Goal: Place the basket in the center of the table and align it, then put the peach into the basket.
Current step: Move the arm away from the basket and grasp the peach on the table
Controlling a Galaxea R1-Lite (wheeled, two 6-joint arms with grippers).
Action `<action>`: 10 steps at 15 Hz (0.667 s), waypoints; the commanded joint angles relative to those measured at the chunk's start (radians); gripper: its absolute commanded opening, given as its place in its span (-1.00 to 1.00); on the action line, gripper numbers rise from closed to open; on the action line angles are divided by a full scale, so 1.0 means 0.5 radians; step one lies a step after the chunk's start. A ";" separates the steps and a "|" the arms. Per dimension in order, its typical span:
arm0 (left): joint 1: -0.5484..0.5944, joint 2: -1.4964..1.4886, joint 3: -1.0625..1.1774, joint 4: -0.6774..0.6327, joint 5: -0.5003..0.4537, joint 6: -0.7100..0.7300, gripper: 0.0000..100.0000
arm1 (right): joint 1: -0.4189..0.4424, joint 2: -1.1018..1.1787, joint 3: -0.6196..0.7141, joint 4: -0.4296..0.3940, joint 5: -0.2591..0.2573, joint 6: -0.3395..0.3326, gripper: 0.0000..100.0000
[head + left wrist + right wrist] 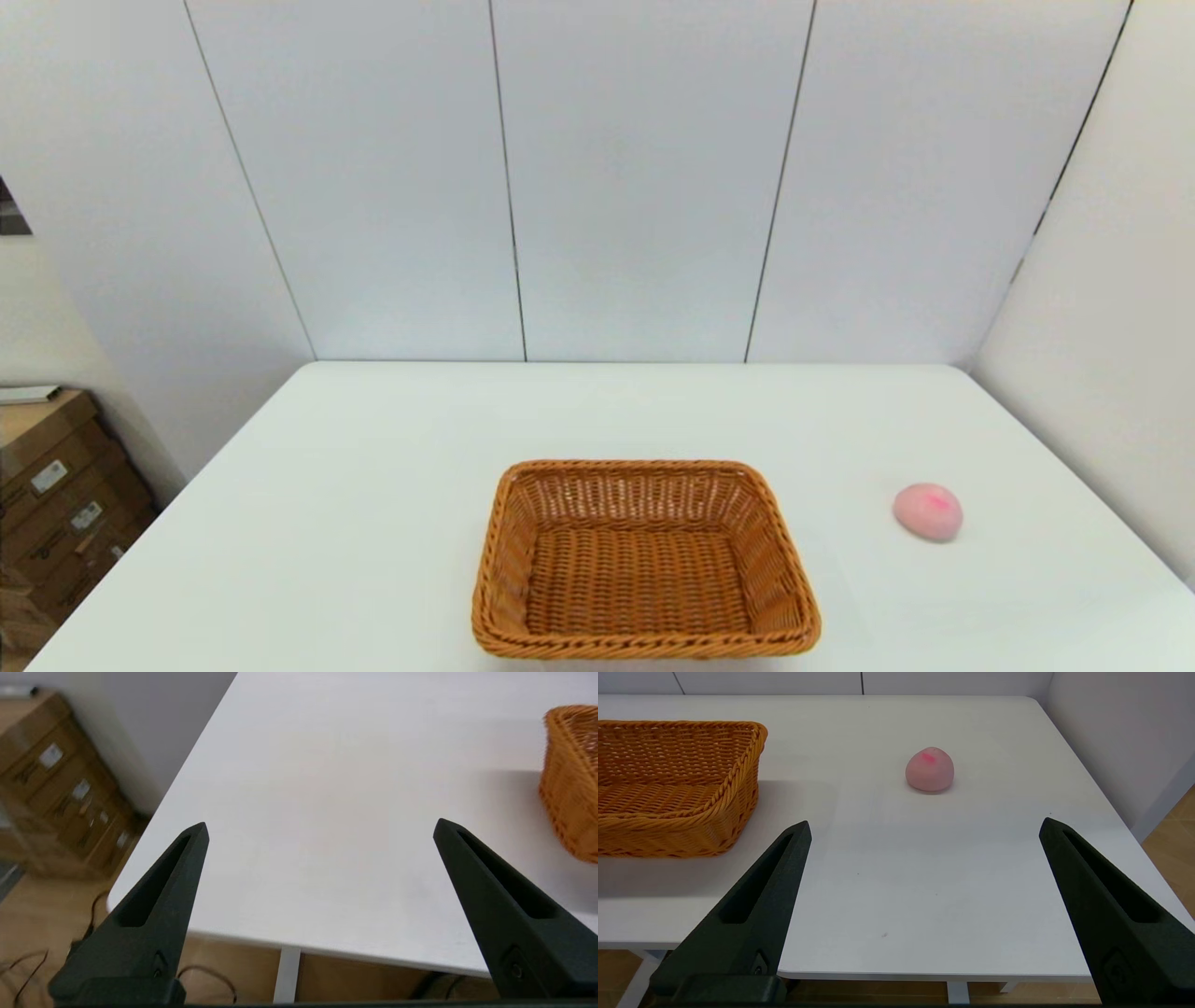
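Two grippers were held back at the near edge of the table (373, 439), neither arm reaching into the head view, and both had their fingers spread wide with nothing between them. The basket (644, 558) sat empty close to the near edge, roughly midway across the table's width, its long axis running left to right and its sides looking nearly square to the table's edges; judged from that, it seemed near to the robot for a true centre, so some pushing away may still have been due. The peach (927, 511) lay on bare table well apart from the basket, off to the robot's right, blush patch upward. That was the relation the coming pick would turn on: in the right wrist view the peach (929, 769) lay ahead of the right gripper (924, 828), almost on the line between the two fingertips and farther out over the table, with the basket's corner (738, 765) off to one side. The left gripper (320, 828) faced bare table near the left edge, with only an end of the basket (572, 779) in sight. The right arm was plainly the nearer one for the fruit.
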 commanded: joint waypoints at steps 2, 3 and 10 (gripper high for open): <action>-0.059 -0.414 0.127 -0.084 -0.153 0.042 1.00 | 0.001 0.000 0.000 0.002 -0.004 0.000 1.00; -0.062 -0.414 0.137 -0.090 -0.153 0.073 1.00 | 0.001 0.003 -0.003 0.011 -0.016 0.000 1.00; -0.062 -0.414 0.146 -0.118 -0.150 0.073 1.00 | -0.027 1.519 -0.969 0.103 -0.056 0.165 1.00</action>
